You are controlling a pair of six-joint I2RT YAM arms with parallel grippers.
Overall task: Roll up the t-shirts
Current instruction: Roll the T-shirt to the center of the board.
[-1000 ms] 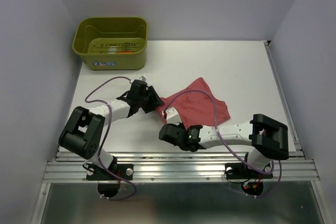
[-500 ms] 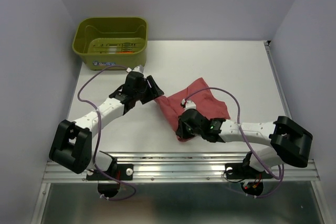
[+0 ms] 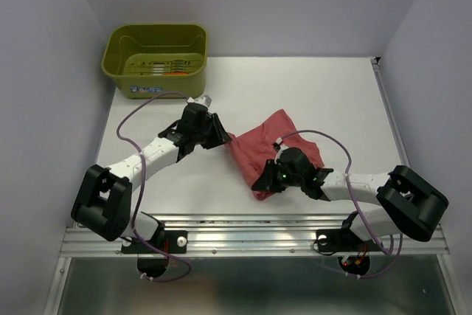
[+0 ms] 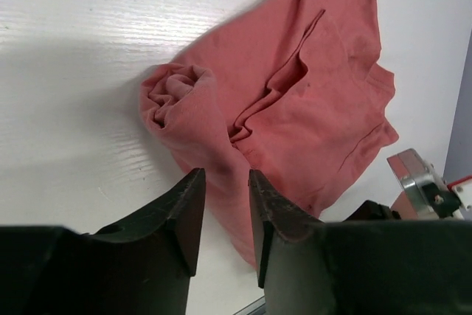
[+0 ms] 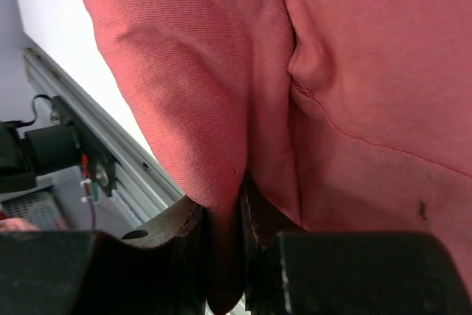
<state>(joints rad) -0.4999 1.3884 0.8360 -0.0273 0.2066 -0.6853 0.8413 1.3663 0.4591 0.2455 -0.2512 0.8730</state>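
Note:
One dusty rose-red t-shirt [image 3: 289, 132] lies crumpled on the white table [image 3: 324, 86], right of centre. In the left wrist view its left end [image 4: 171, 92] is bunched into a loose roll. My left gripper [image 3: 223, 138] sits at the shirt's left edge, its jaws [image 4: 225, 176] a finger's width apart just above the cloth, clamping nothing. My right gripper [image 3: 264, 182] is at the shirt's near corner. Close up, a fold of the t-shirt [image 5: 199, 94] is pinched between its shut jaws [image 5: 240, 208]. No other t-shirt shows.
An olive-green plastic tub [image 3: 156, 60] stands at the far left corner of the table. A metal rail [image 3: 251, 230] runs along the near edge, close below the right gripper and the shirt's corner. White walls enclose the table on three sides.
My right gripper has turned at the shirt's near corner, staying about where it was. The left gripper's jaws have narrowed at the shirt's left edge.

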